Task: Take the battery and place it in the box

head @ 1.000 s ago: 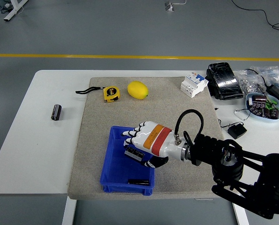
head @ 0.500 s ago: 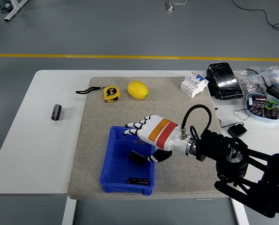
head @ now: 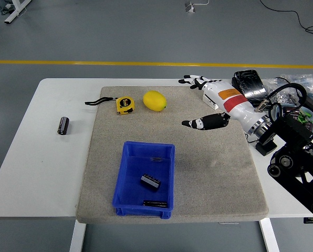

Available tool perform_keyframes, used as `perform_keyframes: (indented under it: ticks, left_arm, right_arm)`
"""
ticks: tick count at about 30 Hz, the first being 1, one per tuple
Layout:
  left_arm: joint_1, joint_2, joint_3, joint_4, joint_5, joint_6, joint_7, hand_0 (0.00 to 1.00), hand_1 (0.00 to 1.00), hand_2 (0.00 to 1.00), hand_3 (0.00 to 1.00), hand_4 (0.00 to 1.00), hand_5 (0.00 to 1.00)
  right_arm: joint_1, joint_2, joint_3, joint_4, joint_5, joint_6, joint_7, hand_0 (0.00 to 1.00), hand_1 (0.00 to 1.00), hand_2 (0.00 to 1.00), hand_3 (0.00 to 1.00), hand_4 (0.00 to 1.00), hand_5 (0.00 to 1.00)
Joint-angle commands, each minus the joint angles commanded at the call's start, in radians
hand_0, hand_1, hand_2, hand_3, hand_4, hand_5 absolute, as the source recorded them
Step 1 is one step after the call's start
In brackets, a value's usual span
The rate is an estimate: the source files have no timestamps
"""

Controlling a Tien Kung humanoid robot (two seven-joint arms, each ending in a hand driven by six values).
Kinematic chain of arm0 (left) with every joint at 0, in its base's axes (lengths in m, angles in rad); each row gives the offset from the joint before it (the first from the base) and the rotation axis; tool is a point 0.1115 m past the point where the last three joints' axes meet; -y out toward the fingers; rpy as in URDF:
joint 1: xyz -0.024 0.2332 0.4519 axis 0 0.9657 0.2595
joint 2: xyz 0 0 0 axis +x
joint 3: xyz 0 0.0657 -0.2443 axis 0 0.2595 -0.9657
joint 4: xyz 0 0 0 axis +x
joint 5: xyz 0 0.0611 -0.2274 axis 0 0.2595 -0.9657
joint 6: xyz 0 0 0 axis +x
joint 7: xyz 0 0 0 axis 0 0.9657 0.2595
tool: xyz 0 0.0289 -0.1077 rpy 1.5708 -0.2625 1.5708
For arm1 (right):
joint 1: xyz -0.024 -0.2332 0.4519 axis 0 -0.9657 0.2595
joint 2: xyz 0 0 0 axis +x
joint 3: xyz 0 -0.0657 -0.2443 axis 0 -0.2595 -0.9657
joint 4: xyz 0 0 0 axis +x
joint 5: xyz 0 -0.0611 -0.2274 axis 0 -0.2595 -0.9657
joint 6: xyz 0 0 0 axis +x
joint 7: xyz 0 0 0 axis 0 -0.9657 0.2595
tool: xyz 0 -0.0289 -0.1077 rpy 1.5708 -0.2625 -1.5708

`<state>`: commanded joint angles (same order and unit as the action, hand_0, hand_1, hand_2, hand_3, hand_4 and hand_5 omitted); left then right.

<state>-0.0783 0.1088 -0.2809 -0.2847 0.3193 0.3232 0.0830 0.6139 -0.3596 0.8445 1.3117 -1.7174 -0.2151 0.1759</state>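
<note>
A blue box (head: 126,184) stands on the grey mat near the table's front. Inside it lies a black battery (head: 150,181), with another dark battery (head: 155,203) against its front wall. A third black battery (head: 63,125) lies on the bare white table at the left. My right hand (head: 194,101) hovers over the mat's back right part, fingers spread and holding nothing. The left arm does not show.
A yellow tape measure (head: 125,104) and a lemon (head: 154,100) lie at the mat's back. Behind my hand is a white breaker. A black pouch (head: 249,82), bagged parts (head: 292,86), a blue dish (head: 296,119) and a black adapter (head: 264,147) crowd the right.
My right hand let go of a battery into the blue box, then lifted out and swung back to the right rear of the mat, fingers spread.
</note>
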Motion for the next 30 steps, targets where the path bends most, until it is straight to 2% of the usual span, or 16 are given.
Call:
perform_keyframes:
  ticks: [3, 4, 6, 9, 10, 13, 15, 16, 21, 22, 26, 30]
  left_arm:
    - [-0.002, -0.002, 0.001, 0.001, -0.004, 0.001, -0.001, 0.711, 0.719, 0.748, 0.688, 0.706, 0.701]
    - [-0.002, -0.002, 0.003, 0.001, -0.009, 0.001, -0.003, 0.71, 0.722, 0.752, 0.687, 0.705, 0.7]
    - [-0.003, -0.003, 0.006, 0.002, -0.014, 0.0, -0.006, 0.71, 0.722, 0.752, 0.687, 0.705, 0.7]
    - [-0.004, -0.005, 0.008, 0.002, -0.018, 0.0, -0.008, 0.71, 0.722, 0.752, 0.687, 0.705, 0.7]
    - [-0.004, -0.006, 0.009, 0.002, -0.019, 0.001, -0.008, 0.71, 0.724, 0.753, 0.687, 0.706, 0.702]
    - [-0.005, -0.008, 0.007, 0.003, -0.015, 0.001, -0.008, 0.71, 0.724, 0.753, 0.687, 0.706, 0.702]
    - [-0.005, -0.008, 0.008, 0.002, -0.015, 0.001, -0.008, 0.71, 0.724, 0.753, 0.687, 0.706, 0.702]
    - [-0.006, -0.008, 0.008, 0.002, -0.015, 0.0, -0.008, 0.71, 0.723, 0.752, 0.686, 0.703, 0.701]
    - [-0.008, -0.009, 0.01, 0.002, -0.024, 0.001, -0.013, 0.71, 0.723, 0.752, 0.686, 0.703, 0.701]
    - [-0.008, -0.009, 0.011, 0.002, -0.026, 0.001, -0.014, 0.71, 0.724, 0.752, 0.687, 0.704, 0.703]
    - [-0.009, -0.009, 0.01, 0.003, -0.024, 0.001, -0.015, 0.71, 0.724, 0.752, 0.687, 0.704, 0.703]
    - [-0.011, -0.008, 0.006, 0.004, -0.015, 0.001, -0.012, 0.71, 0.725, 0.753, 0.686, 0.703, 0.705]
  right_arm:
    - [-0.049, -0.034, 0.046, 0.003, 0.124, 0.002, 0.04, 0.769, 0.79, 0.923, 0.89, 0.998, 0.599]
    - [-0.067, -0.047, 0.063, 0.005, 0.169, 0.009, 0.049, 0.829, 0.844, 0.935, 0.943, 0.998, 0.881]
    - [-0.102, -0.065, 0.103, 0.003, 0.253, 0.024, 0.067, 0.829, 0.844, 0.935, 0.943, 0.998, 0.881]
    - [-0.155, -0.078, 0.174, -0.006, 0.377, 0.08, 0.09, 0.829, 0.844, 0.935, 0.943, 0.998, 0.881]
    - [-0.167, -0.079, 0.195, -0.01, 0.422, 0.089, 0.094, 0.98, 0.915, 0.951, 0.998, 0.998, 0.955]
    - [-0.21, -0.074, 0.27, -0.029, 0.546, 0.11, 0.086, 0.98, 0.915, 0.951, 0.998, 0.998, 0.955]
    - [-0.24, -0.069, 0.319, -0.036, 0.631, 0.119, 0.075, 0.98, 0.915, 0.951, 0.998, 0.998, 0.955]
    - [-0.256, -0.065, 0.344, -0.038, 0.676, 0.119, 0.07, 0.998, 0.966, 0.996, 0.998, 0.998, 0.987]
    - [-0.345, -0.037, 0.468, -0.04, 0.878, 0.158, 0.038, 0.998, 0.966, 0.996, 0.998, 0.998, 0.987]
    - [-0.365, -0.031, 0.496, -0.039, 0.924, 0.163, 0.029, 0.998, 0.998, 0.998, 0.998, 0.998, 0.998]
    - [-0.417, -0.009, 0.559, -0.034, 1.093, 0.168, 0.007, 0.998, 0.998, 0.998, 0.998, 0.998, 0.998]
    - [-0.451, 0.011, 0.578, -0.035, 1.136, 0.177, -0.012, 0.998, 0.992, 0.993, 0.998, 0.998, 0.998]
